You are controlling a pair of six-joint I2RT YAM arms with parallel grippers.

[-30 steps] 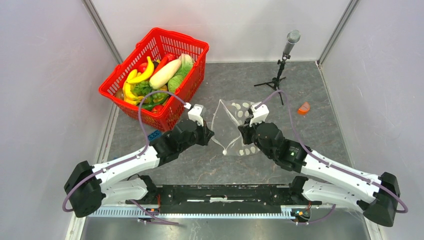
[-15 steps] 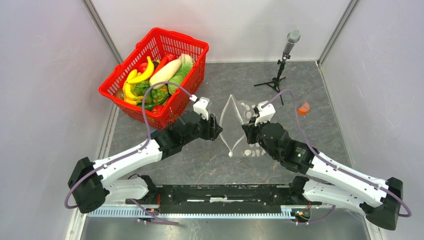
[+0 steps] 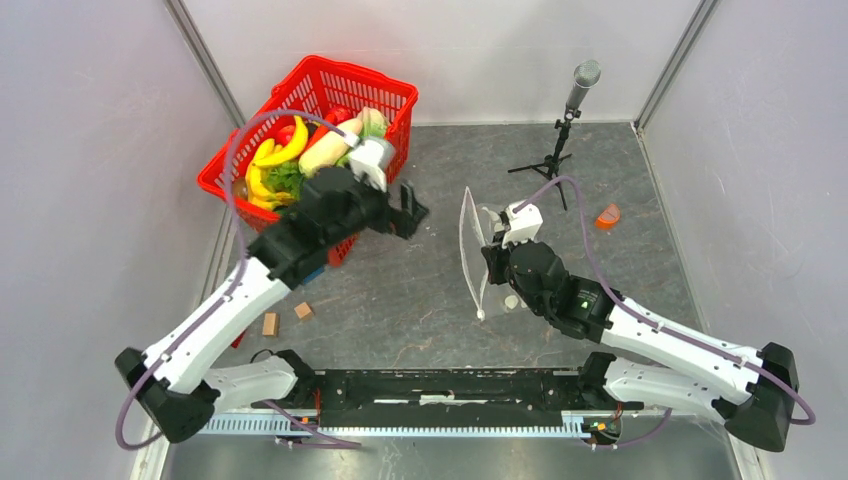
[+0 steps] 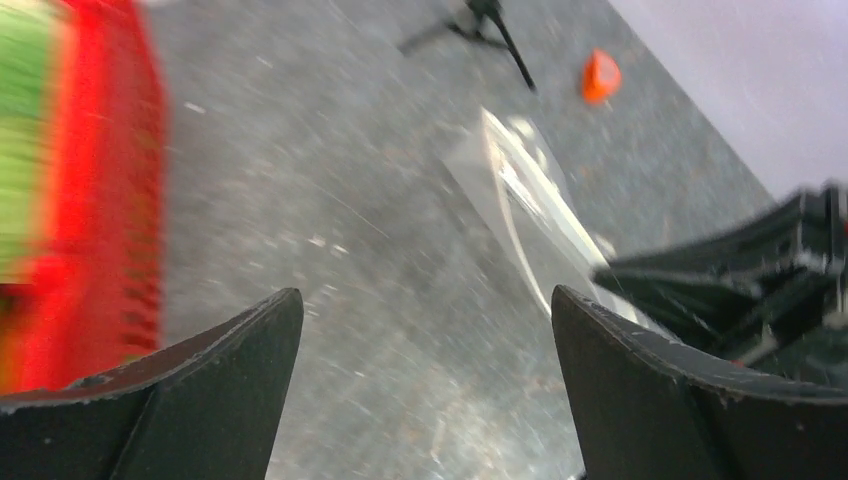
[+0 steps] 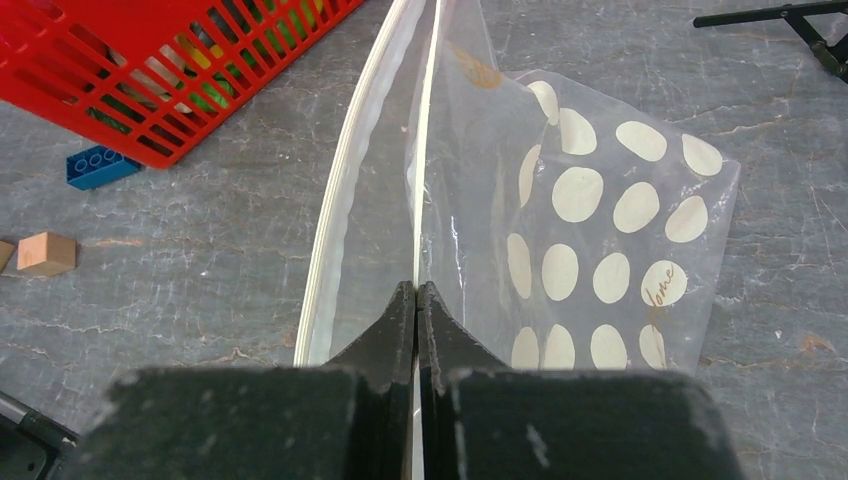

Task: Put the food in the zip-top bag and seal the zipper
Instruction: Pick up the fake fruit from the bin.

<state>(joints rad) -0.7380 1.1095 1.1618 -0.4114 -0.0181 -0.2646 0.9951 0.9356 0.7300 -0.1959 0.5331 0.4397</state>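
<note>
1. Progress: early, by my read. No food (image 3: 322,150) shows inside the bag (image 3: 468,245). Most of the pieces in view lie in the red basket (image 3: 330,68) at 11 o'clock on the table.
2. Zipper (image 5: 345,190) is unsealed, its two lips bowed apart.
3. Bag sits just right of table centre, held up on edge, mouth facing 9 o'clock toward the basket.
4. Right gripper (image 5: 416,292): jaws pressed together, pinching one lip of the bag mouth. The arm reaches in from 5 o'clock.
5. Left gripper (image 3: 408,205): fingers (image 4: 250,340) spread wide and empty, at the basket's 4 o'clock corner, apart from the bag. The arm stretches up from 7 o'clock.
6. Left to do: grab food, load it in the bag, press the zipper shut.
</note>
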